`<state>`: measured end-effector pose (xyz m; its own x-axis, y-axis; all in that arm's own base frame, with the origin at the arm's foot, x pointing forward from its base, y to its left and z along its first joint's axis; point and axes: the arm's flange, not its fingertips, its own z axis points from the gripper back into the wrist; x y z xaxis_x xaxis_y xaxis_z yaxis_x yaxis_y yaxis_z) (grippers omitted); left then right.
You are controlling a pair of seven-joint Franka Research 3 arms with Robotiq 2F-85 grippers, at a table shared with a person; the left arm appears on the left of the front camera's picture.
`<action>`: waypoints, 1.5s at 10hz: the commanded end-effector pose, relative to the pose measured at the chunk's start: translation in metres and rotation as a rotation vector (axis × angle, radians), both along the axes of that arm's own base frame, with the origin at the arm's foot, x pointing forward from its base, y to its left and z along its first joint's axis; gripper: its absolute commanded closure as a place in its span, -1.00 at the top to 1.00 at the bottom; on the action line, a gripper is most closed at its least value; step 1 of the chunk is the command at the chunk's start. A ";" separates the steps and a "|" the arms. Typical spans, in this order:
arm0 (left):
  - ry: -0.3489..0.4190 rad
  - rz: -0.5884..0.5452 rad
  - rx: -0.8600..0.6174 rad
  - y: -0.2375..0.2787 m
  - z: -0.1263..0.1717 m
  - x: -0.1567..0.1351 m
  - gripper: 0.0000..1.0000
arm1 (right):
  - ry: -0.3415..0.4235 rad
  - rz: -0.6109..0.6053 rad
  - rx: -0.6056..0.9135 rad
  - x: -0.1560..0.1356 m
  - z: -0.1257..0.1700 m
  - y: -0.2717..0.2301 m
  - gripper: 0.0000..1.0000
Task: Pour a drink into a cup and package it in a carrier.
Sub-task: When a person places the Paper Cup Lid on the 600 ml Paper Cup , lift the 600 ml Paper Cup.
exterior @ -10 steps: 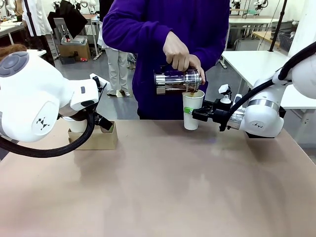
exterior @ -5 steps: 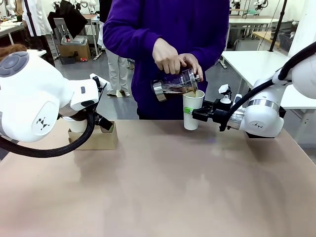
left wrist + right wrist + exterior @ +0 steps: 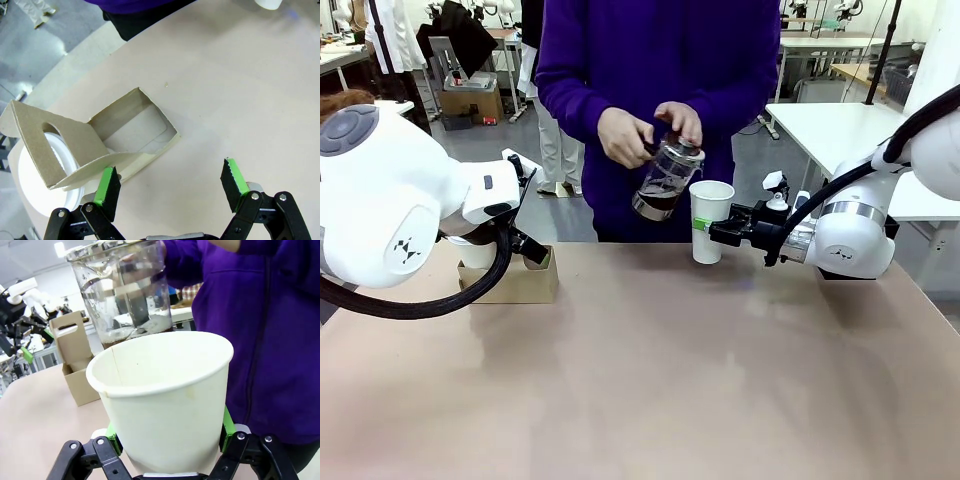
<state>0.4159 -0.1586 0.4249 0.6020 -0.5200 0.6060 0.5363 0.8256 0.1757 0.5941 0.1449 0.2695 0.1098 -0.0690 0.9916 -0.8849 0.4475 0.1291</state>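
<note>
Right gripper (image 3: 708, 230) pinches cup (image 3: 711, 203) upright, 1 o'clock on table (image 3: 650, 390), likely steadying it for pouring; person (image 3: 660, 60) holds pot (image 3: 667, 175) of drink (image 3: 657, 203) tilted at cup's 10 o'clock; left gripper (image 3: 170, 182), spread, hovers by carrier (image 3: 95, 142).

Bright, even room light from above; no harsh glare. Soft, faint shadows lay on table (image 3: 650, 400) beside carrier (image 3: 515, 283). Pale reflections sat on glass pot (image 3: 120, 295). Left wrist view bent table edge; wide-angle stretch at borders. Right wrist view held cup (image 3: 165, 395) sharp, room behind soft.
</note>
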 end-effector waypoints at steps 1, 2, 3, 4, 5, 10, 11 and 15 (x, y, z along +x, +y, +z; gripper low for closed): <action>-0.002 0.001 -0.002 0.001 0.001 -0.001 1.00 | -0.001 -0.008 0.001 0.000 0.002 0.003 0.68; -0.002 0.001 -0.002 0.001 0.001 -0.001 1.00 | -0.001 -0.008 0.001 0.000 0.002 0.003 0.68; -0.002 0.001 -0.002 0.001 0.001 -0.001 1.00 | -0.001 -0.008 0.001 0.000 0.002 0.003 0.68; -0.002 0.001 -0.002 0.001 0.001 -0.001 1.00 | -0.001 -0.008 0.001 0.000 0.002 0.003 0.68; -0.002 0.001 -0.002 0.001 0.001 -0.001 1.00 | -0.001 -0.008 0.001 0.000 0.002 0.003 0.68; -0.002 0.001 -0.002 0.001 0.001 -0.001 1.00 | -0.001 -0.008 0.001 0.000 0.002 0.003 0.68; -0.002 0.001 -0.002 0.001 0.001 -0.001 1.00 | -0.001 -0.008 0.001 0.000 0.002 0.003 0.68; -0.002 0.001 -0.002 0.001 0.001 -0.001 1.00 | -0.001 -0.008 0.001 0.000 0.002 0.003 0.68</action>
